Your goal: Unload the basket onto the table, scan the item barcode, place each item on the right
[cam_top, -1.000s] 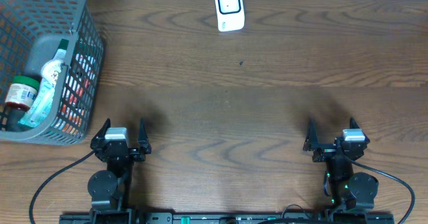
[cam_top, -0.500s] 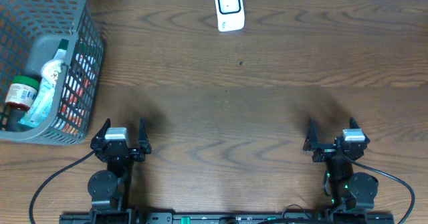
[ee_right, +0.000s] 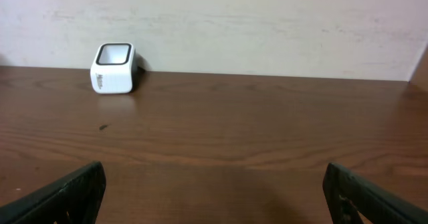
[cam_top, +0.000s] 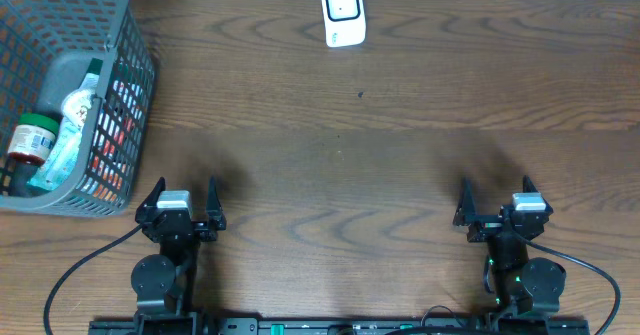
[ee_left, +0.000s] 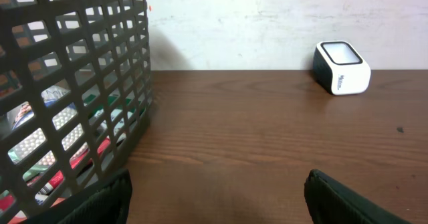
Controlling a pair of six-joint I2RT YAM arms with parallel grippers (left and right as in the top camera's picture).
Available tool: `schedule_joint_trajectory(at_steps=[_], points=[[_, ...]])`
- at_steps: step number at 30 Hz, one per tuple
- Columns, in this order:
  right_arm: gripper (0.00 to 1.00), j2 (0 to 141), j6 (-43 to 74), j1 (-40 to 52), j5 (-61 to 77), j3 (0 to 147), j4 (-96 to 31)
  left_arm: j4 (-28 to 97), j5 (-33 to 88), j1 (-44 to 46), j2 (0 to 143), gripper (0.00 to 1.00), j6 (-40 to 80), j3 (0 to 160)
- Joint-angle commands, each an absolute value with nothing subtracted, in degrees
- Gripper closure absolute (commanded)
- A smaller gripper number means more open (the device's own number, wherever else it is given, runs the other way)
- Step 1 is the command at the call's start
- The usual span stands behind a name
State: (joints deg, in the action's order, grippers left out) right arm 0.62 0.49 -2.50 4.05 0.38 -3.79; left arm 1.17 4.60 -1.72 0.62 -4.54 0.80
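We see the left gripper point(cam_top: 186, 188) low at the near edge of the wooden table point(cam_top: 340, 165), its jaws standing wide apart with nothing between them; in the left wrist view its dark fingers point(ee_left: 100, 200) show at the bottom corners, with bare wood between; the right gripper point(cam_top: 495, 187) sits likewise at the near edge on the other side, jaws spread wide and holding nothing; its fingers point(ee_right: 63, 194) frame bare tabletop in the right wrist view.

The items to scan lie in a grey mesh basket point(cam_top: 140, 65) at the far left of the table, just beyond the left gripper; inside it we make out a small jar with a green lid point(cam_top: 32, 135), a white and teal tube point(cam_top: 68, 125) lying beside it, and something red point(cam_top: 112, 135) showing through the mesh; we cannot read a barcode on any of them.

The white barcode scanner point(cam_top: 342, 13) stands upright at the far edge of the table, near the middle, well apart from the basket and from both grippers; its dark window faces up and toward the arms.
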Motion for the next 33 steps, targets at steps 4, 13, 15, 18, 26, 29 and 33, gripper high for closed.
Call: schedule_joint_trajectory(at_steps=[4, 13, 15, 18, 26, 29, 33], points=[[0.01, 0.3, 1.2, -2.8, 3.7, 0.3, -4.1, 3.4, 6.9, -1.8, 0.2, 0.15, -4.9, 0.2], [0.01, 0.3, 1.2, -2.8, 3.7, 0.3, -4.1, 3.4, 6.9, -1.8, 0.2, 0.15, -4.8, 0.2], [0.01, 0.3, 1.2, -2.8, 3.7, 0.3, -4.1, 3.4, 6.9, -1.8, 0.2, 0.15, -4.8, 0.2], [0.01, 0.3, 1.2, -2.8, 3.7, 0.3, -4.1, 4.3, 6.9, -1.8, 0.2, 0.15, -0.7, 1.1], [0.01, 0.3, 1.2, -2.8, 3.7, 0.3, -4.1, 13.6, 6.9, -1.8, 1.3, 0.15, 7.8, 13.6], [0.01, 0.3, 1.2, -2.8, 3.7, 0.3, -4.1, 18.5, 6.9, -1.8, 5.1, 0.15, 7.8, 22.0], [0.01, 0.3, 1.2, -2.8, 3.7, 0.3, -4.1, 22.7, 6.9, -1.8, 12.8, 0.15, 7.8, 33.3]])
